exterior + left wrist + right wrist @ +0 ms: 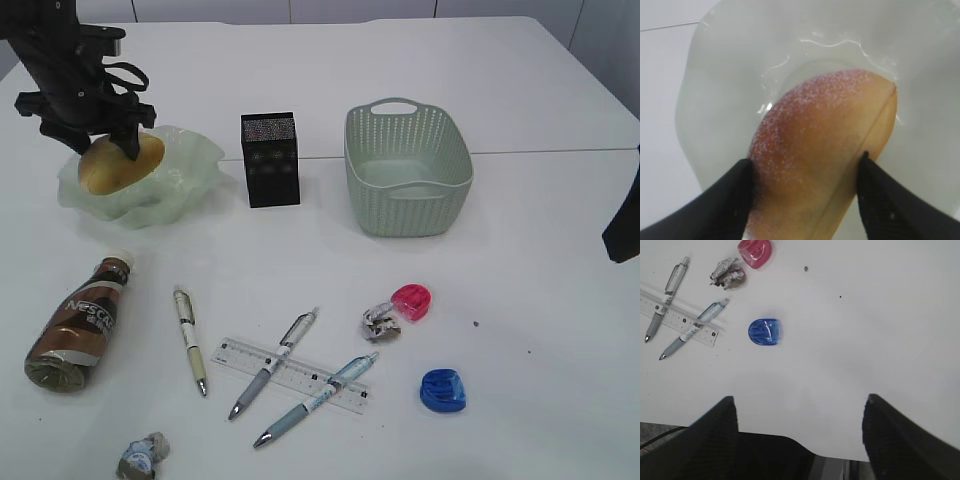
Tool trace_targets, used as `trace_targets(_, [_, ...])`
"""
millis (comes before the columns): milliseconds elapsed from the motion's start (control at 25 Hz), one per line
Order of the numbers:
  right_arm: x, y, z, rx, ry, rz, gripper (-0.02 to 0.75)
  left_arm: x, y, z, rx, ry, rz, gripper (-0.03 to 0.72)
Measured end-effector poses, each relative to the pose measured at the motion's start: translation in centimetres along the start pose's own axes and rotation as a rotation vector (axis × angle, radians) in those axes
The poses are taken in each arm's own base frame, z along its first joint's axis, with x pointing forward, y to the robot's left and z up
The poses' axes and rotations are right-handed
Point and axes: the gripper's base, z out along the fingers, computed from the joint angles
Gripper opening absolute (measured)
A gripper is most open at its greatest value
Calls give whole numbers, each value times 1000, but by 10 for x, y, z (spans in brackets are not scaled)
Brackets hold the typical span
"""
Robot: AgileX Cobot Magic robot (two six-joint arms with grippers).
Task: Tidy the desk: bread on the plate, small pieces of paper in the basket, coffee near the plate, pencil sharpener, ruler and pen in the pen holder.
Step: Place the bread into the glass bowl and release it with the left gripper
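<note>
The golden bread [120,165] [820,150] is still above the pale green ruffled plate [185,175] [740,60] at the back left. My left gripper [115,140] [805,160] is just opening around it, its black fingers [730,200] flanking the bun's sides. At the front left the coffee [80,325] lies on its side. The ruler [295,372] [680,315] lies under two pens [272,365] [315,400], and a third pen [190,338] is to their left. My right gripper [799,400] hangs open and empty over bare desk at the right edge.
The black pen holder [270,160] and the green basket [408,170] stand at the back centre. A pink sharpener [411,301] [755,251], a blue sharpener [443,390] [766,332] and crumpled paper [381,322] [727,274] lie front right. More paper [143,457] sits at the front edge.
</note>
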Motion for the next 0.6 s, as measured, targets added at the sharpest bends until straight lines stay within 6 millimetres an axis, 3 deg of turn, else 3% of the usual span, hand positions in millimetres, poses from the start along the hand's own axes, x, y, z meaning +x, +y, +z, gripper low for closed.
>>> trace_targets(160, [0,0,0,0,0,2,567,1,1,5,-12,6,-6,544])
trace_targets(600, [0,0,0,0,0,7,566,-1,1,4,-14,-4,-15,556])
